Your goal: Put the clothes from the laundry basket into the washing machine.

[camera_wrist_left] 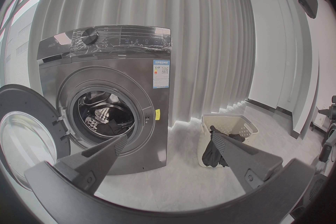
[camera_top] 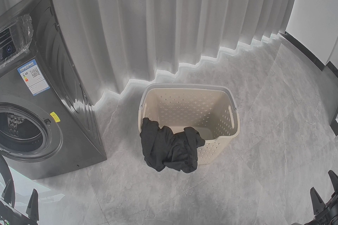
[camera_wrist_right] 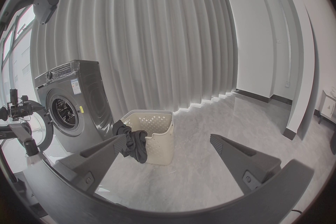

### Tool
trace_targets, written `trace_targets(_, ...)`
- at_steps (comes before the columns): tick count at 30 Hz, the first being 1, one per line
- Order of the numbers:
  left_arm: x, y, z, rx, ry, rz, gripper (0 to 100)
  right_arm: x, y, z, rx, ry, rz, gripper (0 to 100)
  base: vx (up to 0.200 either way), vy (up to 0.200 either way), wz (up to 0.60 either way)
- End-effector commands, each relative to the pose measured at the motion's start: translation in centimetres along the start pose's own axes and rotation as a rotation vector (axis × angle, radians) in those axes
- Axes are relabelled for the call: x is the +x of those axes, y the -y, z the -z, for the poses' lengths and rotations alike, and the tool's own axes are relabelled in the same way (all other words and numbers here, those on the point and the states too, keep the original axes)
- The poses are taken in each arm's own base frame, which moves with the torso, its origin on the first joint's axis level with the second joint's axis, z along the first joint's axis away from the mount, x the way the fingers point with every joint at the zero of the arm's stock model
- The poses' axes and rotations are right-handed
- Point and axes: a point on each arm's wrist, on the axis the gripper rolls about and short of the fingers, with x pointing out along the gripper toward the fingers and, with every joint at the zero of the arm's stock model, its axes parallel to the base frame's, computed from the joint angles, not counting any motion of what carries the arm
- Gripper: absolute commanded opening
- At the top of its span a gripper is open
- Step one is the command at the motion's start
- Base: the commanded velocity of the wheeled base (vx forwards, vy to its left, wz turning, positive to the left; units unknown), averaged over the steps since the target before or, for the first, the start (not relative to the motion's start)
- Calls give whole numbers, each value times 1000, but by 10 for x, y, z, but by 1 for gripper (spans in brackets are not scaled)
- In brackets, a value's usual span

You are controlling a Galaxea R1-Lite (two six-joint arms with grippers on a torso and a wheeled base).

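- the laundry basket [camera_top: 186,87], cream with a perforated wall, stands on the grey floor [camera_top: 267,120] right of the washing machine [camera_top: 52,95] and apart from it, just in front of the white curtain [camera_top: 158,7].
- a dark garment [camera_top: 170,146] hangs over the basket's near left rim. part of it lies inside, and the rest spills down the outside of the near wall, almost to the floor.
- the washing machine is a dark grey front loader at the far left, and its round opening [camera_wrist_left: 105,116] is uncovered.
- its door [camera_wrist_left: 24,137] stands swung wide open on the side away from the basket.
- something dark lies low inside the drum; i cannot tell what it is.
- clear plastic film [camera_wrist_left: 122,39] covers the control panel on top of the machine's front. a blue and white label [camera_top: 33,76] and a small yellow sticker [camera_top: 55,117] sit on the front beside the opening.
- the left gripper [camera_top: 21,197] is at the near left, low in front of the machine. its fingers are spread apart and there is nothing between them.
- the left wrist view shows that gripper [camera_wrist_left: 169,139] facing the machine's front, with the basket farther off.
- the right gripper [camera_top: 322,187] is at the near right, well apart from the basket. it is released and empty.
- the right wrist view shows its two fingers [camera_wrist_right: 245,161] wide apart over bare floor, with the basket and garment beyond them.
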Motion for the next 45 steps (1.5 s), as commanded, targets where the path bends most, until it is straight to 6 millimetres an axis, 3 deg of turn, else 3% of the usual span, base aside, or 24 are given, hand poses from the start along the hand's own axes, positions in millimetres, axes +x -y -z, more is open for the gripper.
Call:
trace_targets(1,0,0,5,0,-6,-1,100,0,0,2,4,-4,0,100,0,0,0)
trace_targets(17,0,0,5,0,-6,-1,100,0,0,2,1,-11,-8,100,75,0,0)
trace_targets(21,0,0,5,0,-6,-1,100,0,-2,2,9,-14,-89,100,0,0,0)
trace_targets(23,0,0,5,0,-6,-1,100,-3,-3,-11,22,42,-94,100,0,0,0)
trace_targets(27,0,0,5,0,-6,-1,100,-18,-10,-73,53,172,-123,100,0,0,0)
trace_targets(33,0,0,5,0,-6,-1,100,28,-6,-87,153,-105,-300,100,0,0,0)
trace_targets(36,0,0,5,0,-6,-1,100,49,-5,-96,199,-163,-365,100,0,0,0)
trace_targets(37,0,0,5,0,-6,-1,100,65,-4,-98,224,-206,-386,100,0,0,0)
trace_targets(41,0,0,5,-1,-6,-1,100,106,-2,-91,262,-343,-392,100,50,0,0)
trace_targets(42,0,0,5,-1,-6,-1,100,108,-2,-90,263,-349,-391,100,200,0,0)
trace_targets(45,0,0,5,-1,-6,-1,100,144,-5,-80,275,-413,-425,100,200,0,0)
